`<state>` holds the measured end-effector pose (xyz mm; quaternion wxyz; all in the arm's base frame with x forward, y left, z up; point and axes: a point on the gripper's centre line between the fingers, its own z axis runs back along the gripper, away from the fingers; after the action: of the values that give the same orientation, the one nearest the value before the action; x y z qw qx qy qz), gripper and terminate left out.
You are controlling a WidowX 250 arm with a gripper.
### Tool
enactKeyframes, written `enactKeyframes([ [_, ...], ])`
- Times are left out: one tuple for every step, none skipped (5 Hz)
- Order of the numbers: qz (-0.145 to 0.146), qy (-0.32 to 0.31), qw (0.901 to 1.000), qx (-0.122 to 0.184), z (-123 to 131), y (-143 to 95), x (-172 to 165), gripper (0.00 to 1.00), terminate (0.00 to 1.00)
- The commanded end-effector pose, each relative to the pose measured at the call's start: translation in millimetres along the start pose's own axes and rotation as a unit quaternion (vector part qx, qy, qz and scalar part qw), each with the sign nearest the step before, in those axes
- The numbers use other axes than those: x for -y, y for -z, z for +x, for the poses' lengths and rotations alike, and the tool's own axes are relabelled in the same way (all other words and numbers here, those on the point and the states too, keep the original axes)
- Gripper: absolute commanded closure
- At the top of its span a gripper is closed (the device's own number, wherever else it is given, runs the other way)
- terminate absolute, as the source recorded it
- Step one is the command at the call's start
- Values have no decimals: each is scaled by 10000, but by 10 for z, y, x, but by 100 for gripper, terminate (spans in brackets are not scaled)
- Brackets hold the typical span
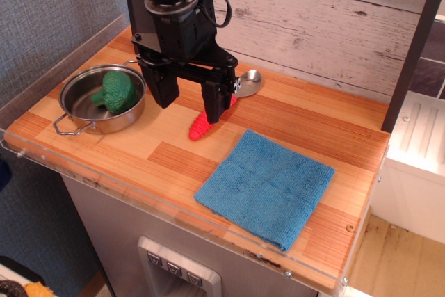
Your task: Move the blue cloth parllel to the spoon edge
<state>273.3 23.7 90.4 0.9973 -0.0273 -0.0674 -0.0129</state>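
The blue cloth (265, 188) was laid flat near the front edge; the spoon (221, 107) was seen behind it — beneath the gripper (189, 99), fingers spread, nothing held.

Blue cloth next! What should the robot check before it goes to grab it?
1. Gripper open, holding nothing: ok.
2. Blue cloth lying flat with nothing on top: ok.
3. Spoon easy to see for lining up: not ok, the fingers hide its middle; only the red handle tip and silver bowl show.
4. Steel pot with the green toy away from the cloth: ok.
5. Cloth fully on the wooden table: ok, though its near corner is close to the front edge.
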Motion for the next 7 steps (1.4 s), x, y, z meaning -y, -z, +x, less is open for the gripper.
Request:
enactKeyframes([
  [0,0,10000,0,0,0,0,0,0],
  [-31,-52,10000,61,14,147,185,0,0],
  [-109,-44,9999,64,-5,270,320,0,0],
  [-75,19,9999,103,-44,385,489,0,0],
  [-72,124,9998,155,-71,474,592,0,0],
  [-17,283,9995,170,-81,531,717,0,0],
  [64,389,9990,216,-78,613,754,0,0],
])
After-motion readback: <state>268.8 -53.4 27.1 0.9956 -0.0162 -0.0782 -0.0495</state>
